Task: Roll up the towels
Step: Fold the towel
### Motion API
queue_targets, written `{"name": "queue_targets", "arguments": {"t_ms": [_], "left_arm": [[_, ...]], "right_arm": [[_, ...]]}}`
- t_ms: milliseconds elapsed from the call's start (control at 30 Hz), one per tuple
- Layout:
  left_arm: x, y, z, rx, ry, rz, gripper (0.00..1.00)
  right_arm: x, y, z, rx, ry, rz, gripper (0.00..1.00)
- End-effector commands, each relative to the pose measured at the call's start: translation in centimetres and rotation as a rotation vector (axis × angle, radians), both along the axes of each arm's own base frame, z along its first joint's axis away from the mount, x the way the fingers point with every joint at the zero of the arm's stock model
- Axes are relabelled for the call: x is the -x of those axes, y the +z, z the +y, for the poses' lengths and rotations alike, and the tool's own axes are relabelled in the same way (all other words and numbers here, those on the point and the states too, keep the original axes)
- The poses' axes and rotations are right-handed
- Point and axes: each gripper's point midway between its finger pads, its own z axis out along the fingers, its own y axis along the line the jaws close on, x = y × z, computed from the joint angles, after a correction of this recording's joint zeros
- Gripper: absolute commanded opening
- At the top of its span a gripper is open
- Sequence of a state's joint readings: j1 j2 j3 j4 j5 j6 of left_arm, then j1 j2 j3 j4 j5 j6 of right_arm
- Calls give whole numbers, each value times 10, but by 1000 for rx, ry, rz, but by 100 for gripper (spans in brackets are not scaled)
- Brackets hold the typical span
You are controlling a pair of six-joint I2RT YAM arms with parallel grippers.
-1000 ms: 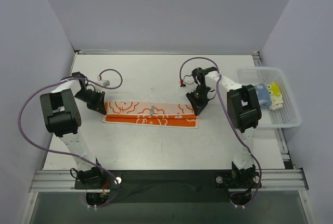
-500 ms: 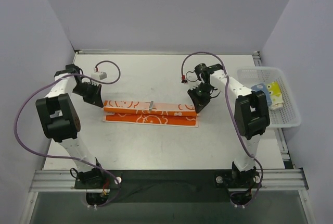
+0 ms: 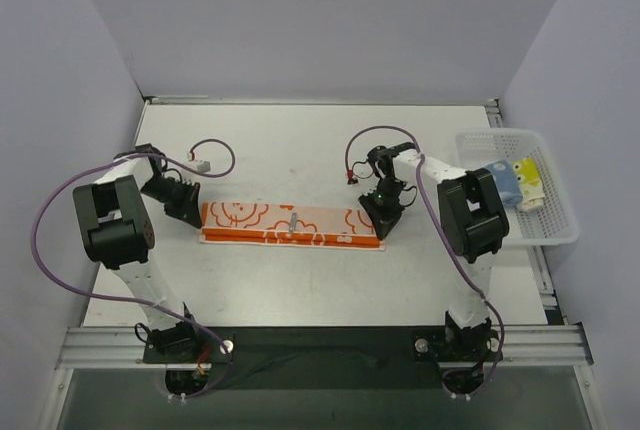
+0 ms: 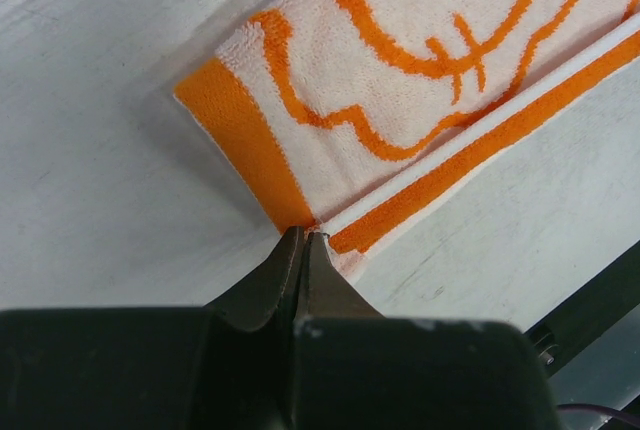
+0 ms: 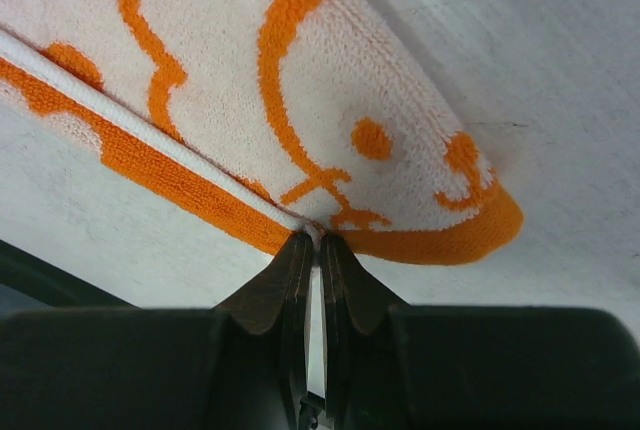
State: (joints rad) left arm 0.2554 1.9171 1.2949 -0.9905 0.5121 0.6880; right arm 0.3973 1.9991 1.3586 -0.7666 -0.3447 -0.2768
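The orange towel (image 3: 290, 226) with white flower outlines lies as a long narrow band folded lengthwise across the middle of the table. My left gripper (image 3: 193, 212) is at its left end, shut on the towel's corner (image 4: 300, 220), with the folded pale face and orange edge in front of it. My right gripper (image 3: 379, 220) is at its right end, jaws closed on the towel's corner (image 5: 320, 228). A light blue towel (image 3: 506, 183) and a yellow towel (image 3: 528, 179) lie in the basket at the right.
The white mesh basket (image 3: 500, 134) stands at the table's right edge beside the right arm. Purple cables loop over the table behind each gripper, one (image 3: 215, 155) on the left and one (image 3: 362, 140) on the right. A small grey tag (image 3: 293, 218) sits on the orange towel.
Both grippers lifted the towel's far long edge and carried it toward the near edge. The towel now lies folded over as a narrower band.
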Motion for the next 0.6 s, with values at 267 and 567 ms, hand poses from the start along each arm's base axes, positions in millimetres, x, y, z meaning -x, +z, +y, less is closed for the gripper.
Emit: {"name": "queue_targets", "arguments": {"t_ms": [267, 567], "left_arm": [[-28, 20, 6, -7, 8, -130, 0], [-61, 82, 3, 57, 30, -286, 0]], "right_arm": [[-27, 32, -1, 17, -6, -121, 0], [-79, 97, -17, -40, -70, -335, 0]]}}
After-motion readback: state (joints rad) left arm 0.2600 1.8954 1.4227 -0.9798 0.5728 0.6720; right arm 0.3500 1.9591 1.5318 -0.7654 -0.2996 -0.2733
